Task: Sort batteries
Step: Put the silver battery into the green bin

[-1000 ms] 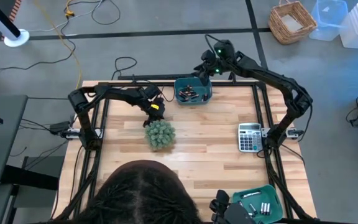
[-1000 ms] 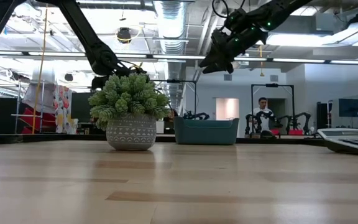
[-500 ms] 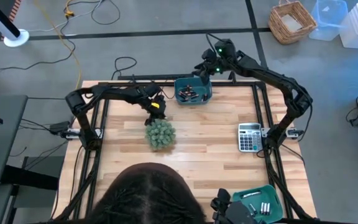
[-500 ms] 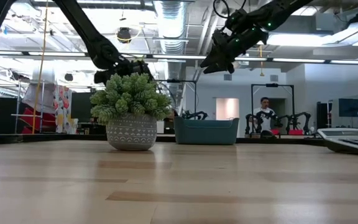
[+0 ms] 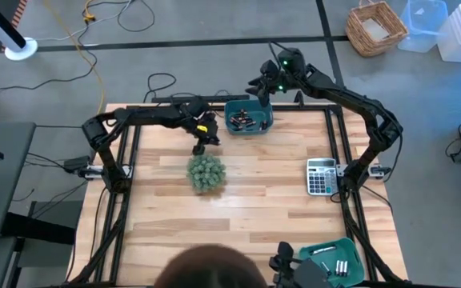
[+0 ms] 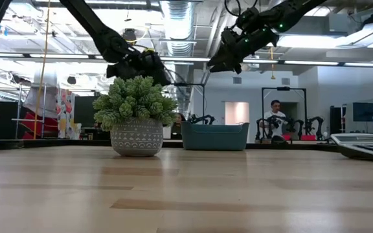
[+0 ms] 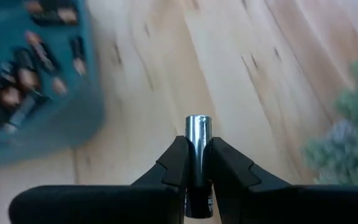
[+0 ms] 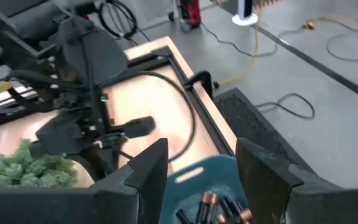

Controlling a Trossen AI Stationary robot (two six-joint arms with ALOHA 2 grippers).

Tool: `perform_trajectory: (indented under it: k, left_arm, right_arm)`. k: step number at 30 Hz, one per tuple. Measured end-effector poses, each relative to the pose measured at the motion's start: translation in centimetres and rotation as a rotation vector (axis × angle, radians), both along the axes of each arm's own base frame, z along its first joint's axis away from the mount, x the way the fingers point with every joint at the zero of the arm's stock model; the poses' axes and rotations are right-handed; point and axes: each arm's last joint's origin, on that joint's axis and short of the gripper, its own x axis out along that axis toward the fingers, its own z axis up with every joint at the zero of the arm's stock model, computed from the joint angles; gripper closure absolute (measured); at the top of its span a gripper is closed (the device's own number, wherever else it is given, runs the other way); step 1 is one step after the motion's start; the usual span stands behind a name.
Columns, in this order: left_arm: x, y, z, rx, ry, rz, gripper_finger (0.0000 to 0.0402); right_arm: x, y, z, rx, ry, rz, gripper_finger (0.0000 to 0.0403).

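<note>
While the left gripper [image 7: 196, 163] hangs above the surface [image 5: 246, 188] between the potted plant [image 5: 206, 173] and the far teal bin [image 5: 249, 117], I see its jaws clamped on one silvery battery [image 7: 198, 134], held upright with its tip poking out past the fingertips. Right gripper [image 8: 201, 169] hovers over the far edge of that same bin, jaws apart and holding nothing. More batteries [image 8: 213, 208] lie loose inside the bin. A second teal bin [image 5: 336, 260], well apart from the plant at the near corner, holds a few cells.
</note>
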Motion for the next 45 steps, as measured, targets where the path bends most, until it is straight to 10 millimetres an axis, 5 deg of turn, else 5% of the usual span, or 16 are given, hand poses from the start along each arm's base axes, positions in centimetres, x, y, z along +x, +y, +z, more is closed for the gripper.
perform_trajectory:
  k: [8, 18, 25, 31, 37, 45]
  left_arm:
    - [2.1, 0.8, 4.4, -0.027, -0.203, -0.089, 0.0360]
    - [4.7, -0.5, 7.9, 0.003, -0.420, -0.220, 0.0360]
    - [7.7, -7.1, 8.2, 0.000, -0.479, -0.453, 0.0360]
    - [10.1, -14.0, 9.5, 0.082, -0.606, -0.535, 0.0360]
    - [12.9, -19.2, 9.6, 0.052, -0.811, -0.473, 0.0360]
    - [18.6, -25.2, 7.6, -0.052, -0.825, -0.400, 0.0360]
  right_arm:
    - [0.0, 0.2, 2.7, -0.216, -0.045, 0.084, 0.0198]
    - [-0.1, 1.2, 10.8, -0.471, -0.213, 0.155, 0.0198]
    - [-1.4, 6.6, 17.4, -0.621, -0.393, 0.302, 0.0198]
    - [-4.9, 11.9, 22.6, -0.549, -0.574, 0.333, 0.0198]
    - [-7.9, 16.3, 24.9, -0.385, -0.693, 0.402, 0.0198]
    - [-9.8, 21.2, 26.2, -0.255, -0.792, 0.532, 0.0198]
